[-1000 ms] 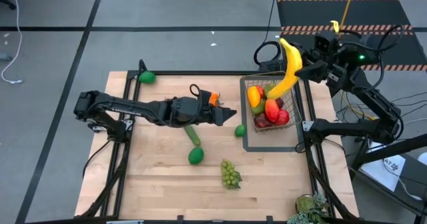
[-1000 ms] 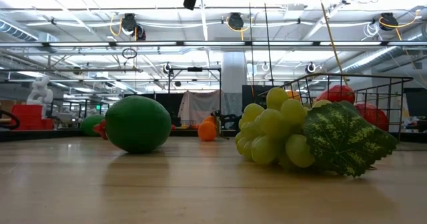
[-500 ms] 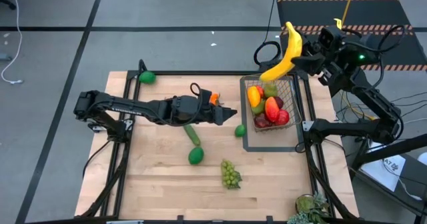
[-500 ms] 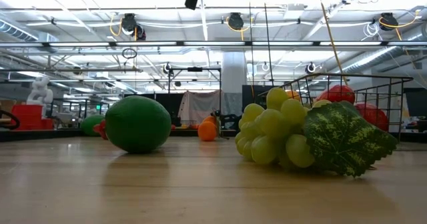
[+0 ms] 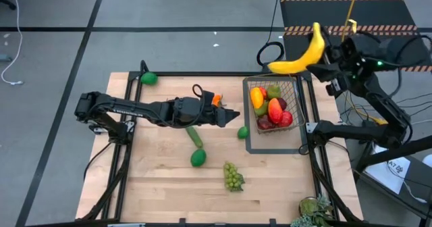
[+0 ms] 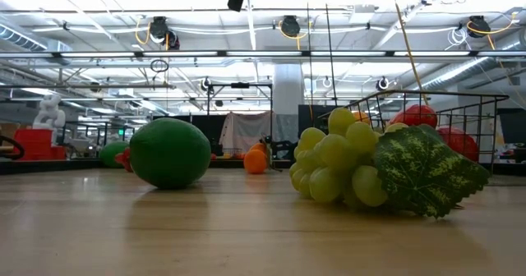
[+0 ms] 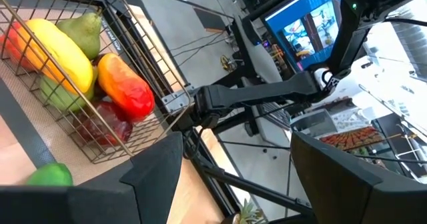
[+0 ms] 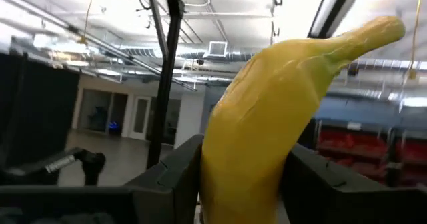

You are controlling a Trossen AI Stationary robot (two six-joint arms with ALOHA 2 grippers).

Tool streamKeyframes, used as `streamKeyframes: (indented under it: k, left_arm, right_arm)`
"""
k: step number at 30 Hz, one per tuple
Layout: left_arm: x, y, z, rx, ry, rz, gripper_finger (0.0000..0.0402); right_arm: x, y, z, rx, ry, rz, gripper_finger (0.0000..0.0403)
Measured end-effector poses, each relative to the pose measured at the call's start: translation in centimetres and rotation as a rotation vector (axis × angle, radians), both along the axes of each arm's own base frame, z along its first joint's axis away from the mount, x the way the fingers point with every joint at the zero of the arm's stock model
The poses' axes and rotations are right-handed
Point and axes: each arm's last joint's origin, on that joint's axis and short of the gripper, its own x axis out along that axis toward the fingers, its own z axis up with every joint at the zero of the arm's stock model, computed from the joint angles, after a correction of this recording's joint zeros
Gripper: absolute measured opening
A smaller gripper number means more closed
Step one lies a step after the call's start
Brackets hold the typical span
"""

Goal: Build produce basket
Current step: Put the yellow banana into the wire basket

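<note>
My right gripper [image 5: 329,57] is shut on a yellow banana [image 5: 299,53] held high over the far edge of the wire basket [image 5: 297,98]; the banana fills the right wrist view [image 8: 280,124]. The basket holds a mango, a pear, red fruits and more [image 5: 270,109]. My left gripper [image 5: 233,116] is open and empty above the table's middle, left of the basket, pointing toward it [image 7: 233,177]. On the table lie a cucumber [image 5: 195,136], limes [image 5: 198,158] [image 5: 243,132], green grapes [image 5: 233,177], a lime at the far left [image 5: 149,78] and an orange [image 5: 216,99]. My right gripper pinches the banana between its two fingers at one end [image 8: 233,184], the fingers on its two sides. The banana sticks out beyond the fingers, lifted clear, lying roughly level over the basket's far edge, its free end [image 5: 272,67] toward the table's left.
The basket stands on a flat dark tray frame [image 5: 251,146] at the table's right side. In the low view the grapes [image 6: 353,165] and a lime [image 6: 170,151] lie close to the camera. Cables lie on the floor beyond the table's far edge [image 5: 270,51].
My right gripper has risen and drawn back toward the far right, away from the basket, turning about. The banana, which hung steeply with its free end high over the basket, has swung up to lie nearly level above the basket's far edge. My left arm has kept still.
</note>
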Motion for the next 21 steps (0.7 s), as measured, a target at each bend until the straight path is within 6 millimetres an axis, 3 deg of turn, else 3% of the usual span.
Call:
streamKeyframes:
  k: [12, 21]
  left_arm:
    - [0.0, 0.1, 0.0, -0.01, -0.003, 0.021, 0.0278]
    - [0.0, 0.1, 0.0, -0.04, -0.009, 0.027, 0.0278]
  right_arm:
    - [-2.2, 1.7, 0.7, -0.122, -0.083, -0.042, 0.0162]
    - [-2.6, 2.0, 0.8, 0.033, -0.032, 0.041, 0.0162]
